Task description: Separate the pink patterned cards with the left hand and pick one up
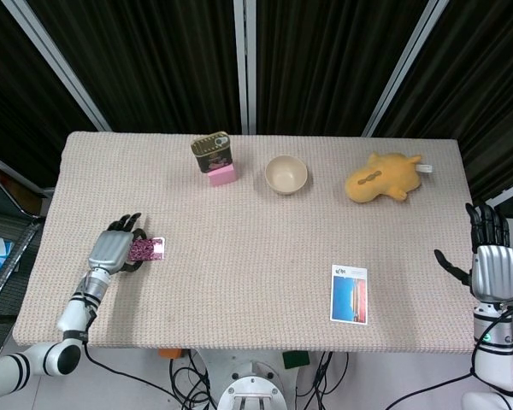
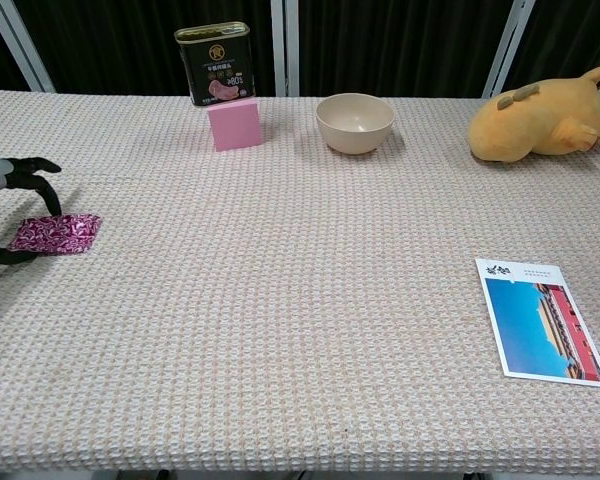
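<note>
The pink patterned cards [image 1: 146, 249] lie flat on the bench [image 1: 256, 282] at the left of the head view, a little below mid-height, and near the left edge of the chest view [image 2: 56, 233]. The left hand [image 1: 113, 248] sits over their left part, palm down, its dark fingers [image 2: 38, 170] arched over the stack and its thumb low beside the near edge. Whether the fingertips actually press the cards cannot be told; the hand does not lift them, and the stack lies flat on the woven cover.

The right hand [image 1: 489, 260] shows only in the head view, at the lower right beyond the bench edge, upright with fingers spread apart and nothing in it.

Along the upper part of the head view stand a dark tin [image 1: 211, 151] resting on a pink block [image 1: 222, 175], a cream bowl [image 1: 286, 174] to their right, and a yellow plush toy [image 1: 383, 178] further right. A picture postcard [image 1: 349, 294] lies flat in the lower right area of the bench, well apart from everything else.
</note>
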